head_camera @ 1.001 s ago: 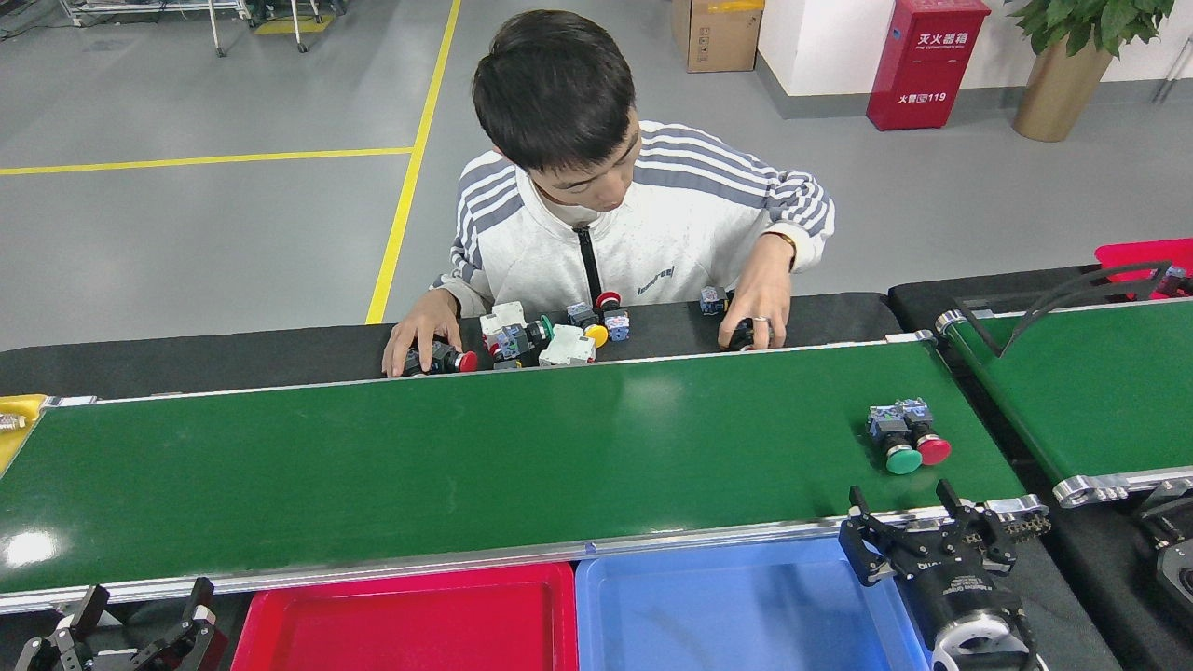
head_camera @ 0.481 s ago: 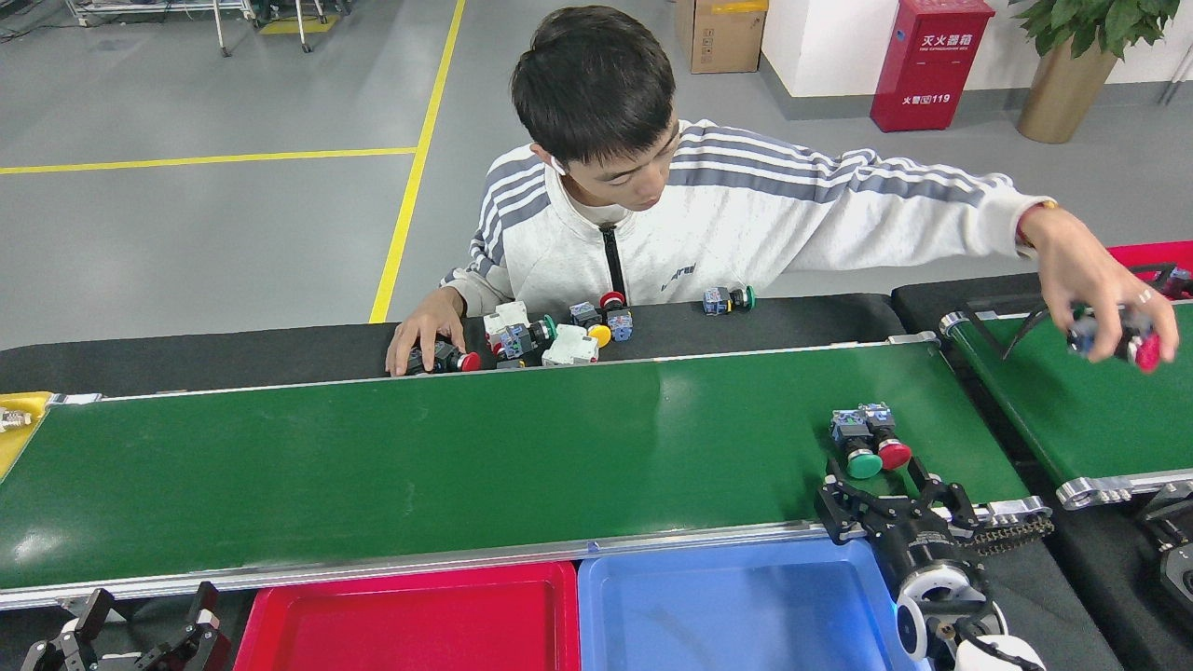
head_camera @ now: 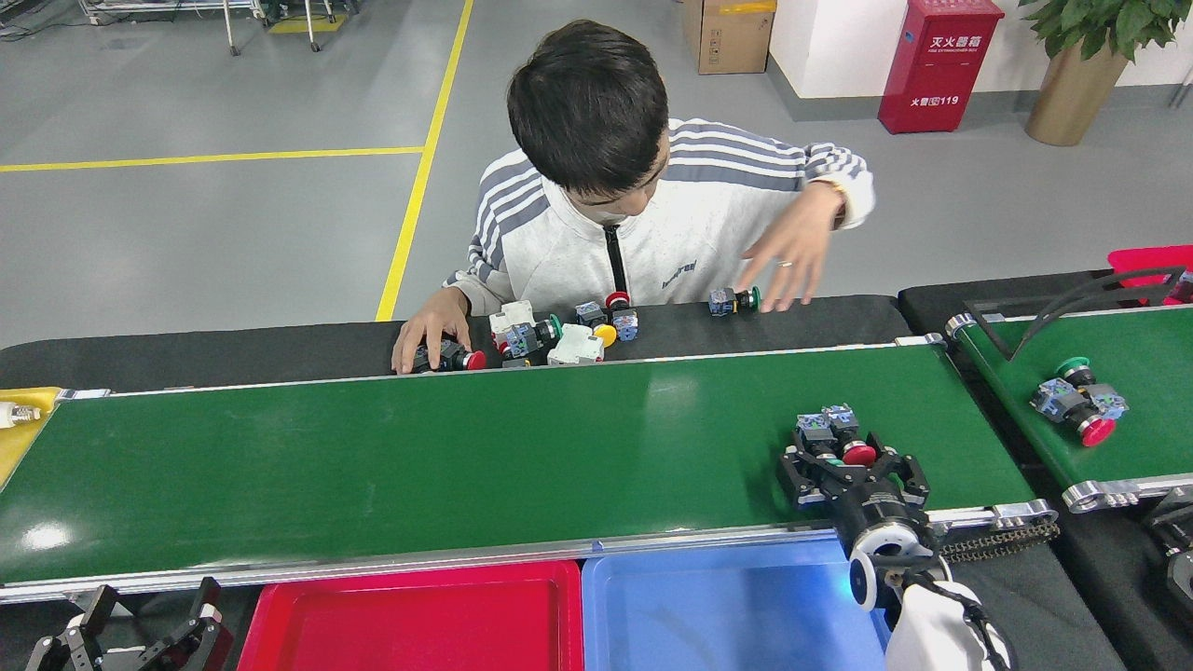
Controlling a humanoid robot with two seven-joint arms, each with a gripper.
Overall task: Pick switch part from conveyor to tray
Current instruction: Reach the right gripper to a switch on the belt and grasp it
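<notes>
The right gripper (head_camera: 843, 458) has advanced onto the glossy green conveyor belt (head_camera: 466, 457), fingers spread around the pair of blue-bodied push-button switches (head_camera: 832, 431) at four o'clock, which have drifted left. Their long axes run twelve to six, caps nearest. The left gripper (head_camera: 140, 634) idles open at seven o'clock.

The conveyor (head_camera: 419, 457) is a long, wide, glossy green belt with silver edge rails, running left to right; near its right end lie two switch parts (head_camera: 832, 435) side by side and touching, each a blue-grey block with a round cap, one red, one green and half hidden; just beside the near rail sit a red tray (head_camera: 410, 620) and a blue tray (head_camera: 718, 615), edge to edge.
</notes>
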